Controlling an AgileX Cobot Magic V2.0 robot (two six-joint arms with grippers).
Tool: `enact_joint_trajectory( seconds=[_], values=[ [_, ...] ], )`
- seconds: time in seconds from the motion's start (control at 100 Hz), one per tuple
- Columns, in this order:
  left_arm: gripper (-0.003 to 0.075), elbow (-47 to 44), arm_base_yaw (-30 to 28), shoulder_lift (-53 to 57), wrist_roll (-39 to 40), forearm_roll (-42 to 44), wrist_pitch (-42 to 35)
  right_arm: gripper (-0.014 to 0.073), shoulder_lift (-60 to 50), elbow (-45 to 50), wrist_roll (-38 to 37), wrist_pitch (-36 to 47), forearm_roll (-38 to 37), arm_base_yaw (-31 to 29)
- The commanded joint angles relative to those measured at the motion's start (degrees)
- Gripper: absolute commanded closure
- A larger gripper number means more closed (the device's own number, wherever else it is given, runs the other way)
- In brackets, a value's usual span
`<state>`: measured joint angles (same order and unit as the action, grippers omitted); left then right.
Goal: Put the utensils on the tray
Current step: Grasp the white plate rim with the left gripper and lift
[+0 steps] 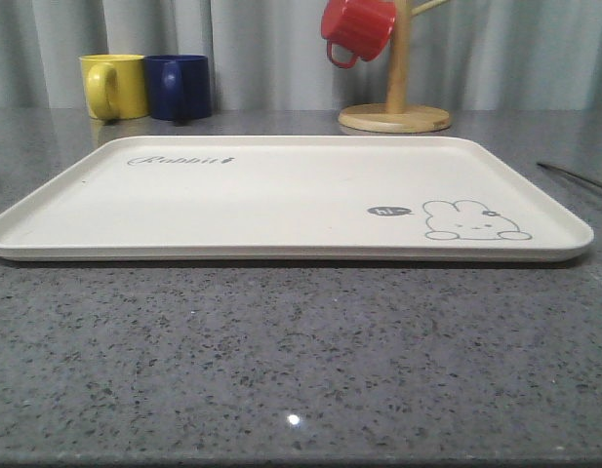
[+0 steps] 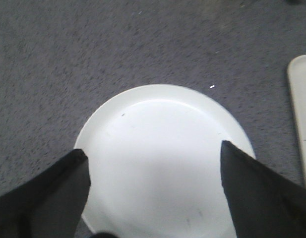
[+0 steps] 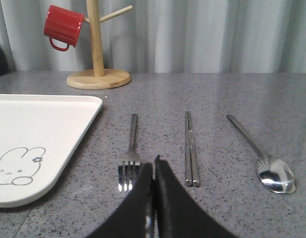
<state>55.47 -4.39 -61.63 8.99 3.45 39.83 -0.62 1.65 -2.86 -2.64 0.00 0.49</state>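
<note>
Fork (image 3: 130,157), chopsticks (image 3: 190,148) and spoon (image 3: 264,156) lie flat on the counter right of the tray (image 1: 281,249), none on it yet. Thin, stiff, slick steel; likely best pinched mid-handle. Right gripper (image 3: 153,168) clenched, empty; left gripper (image 2: 153,168) spread over a white plate (image 2: 162,129).

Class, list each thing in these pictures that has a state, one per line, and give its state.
Tray: flat on the table, nothing on it.
Fork: on the table beside the tray.
Chopsticks: paired, on the table.
Spoon: on the table, bowl up.
Red mug: hung on the stand.
Yellow mug: upright.
Blue mug: upright.
Plate: empty.
Left gripper: open.
Right gripper: shut.
</note>
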Motion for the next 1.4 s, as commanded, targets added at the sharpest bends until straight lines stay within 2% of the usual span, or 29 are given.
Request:
enact_joint_trajectory(
  seconds=[0.0, 0.15, 0.27, 0.66, 0.99, 1.06, 1.13, 1.32, 1.36, 1.39],
  values=[
    [0.0197, 5.92, -3.19, -3.57, 0.82, -0.04, 3.37, 0.0662, -1.03, -0.04, 0.49, 4.71, 0.00, -0.22],
    [0.0205, 10.52, -8.58, -9.46, 0.82, -0.04, 12.90, 0.0662, -1.03, -0.04, 0.49, 4.71, 0.00, -0.22],
    [0.0207, 11.94, -11.47, -13.64, 0.82, -0.28, 17.14, 0.0662, -1.03, -0.04, 0.49, 4.71, 0.00, -0.22],
    [0.0207, 12.42, -12.56, -24.42, 0.82, -2.55, 18.02, 0.0662, -1.03, -0.04, 0.49, 4.71, 0.00, -0.22],
    [0.0219, 12.50, -12.56, -27.67, 0.82, -2.96, 17.91, 0.0662, -1.03, -0.04, 0.49, 4.71, 0.00, -0.22],
    [0.0269, 12.50, -12.56, -27.67, 0.82, -3.45, 17.91, 0.0662, -1.03, -0.04, 0.49, 4.71, 0.00, -0.22],
    [0.0353, 12.50, -12.56, -27.67, 0.92, -4.07, 17.91, 0.0662, -1.03, -0.04, 0.49, 4.71, 0.00, -0.22],
    [0.0685, 12.50, -12.56, -27.67, 0.92, -4.07, 17.91, 0.0662, -1.03, -0.04, 0.49, 4.71, 0.00, -0.22],
    [0.0740, 12.50, -12.56, -27.67, 0.92, -4.07, 17.91, 0.0662, -1.03, -0.04, 0.49, 4.71, 0.00, -0.22],
    [0.0738, 12.50, -12.56, -27.67, 0.92, -4.07, 17.79, 0.0662, -1.03, -0.04, 0.49, 4.71, 0.00, -0.22]
  ],
)
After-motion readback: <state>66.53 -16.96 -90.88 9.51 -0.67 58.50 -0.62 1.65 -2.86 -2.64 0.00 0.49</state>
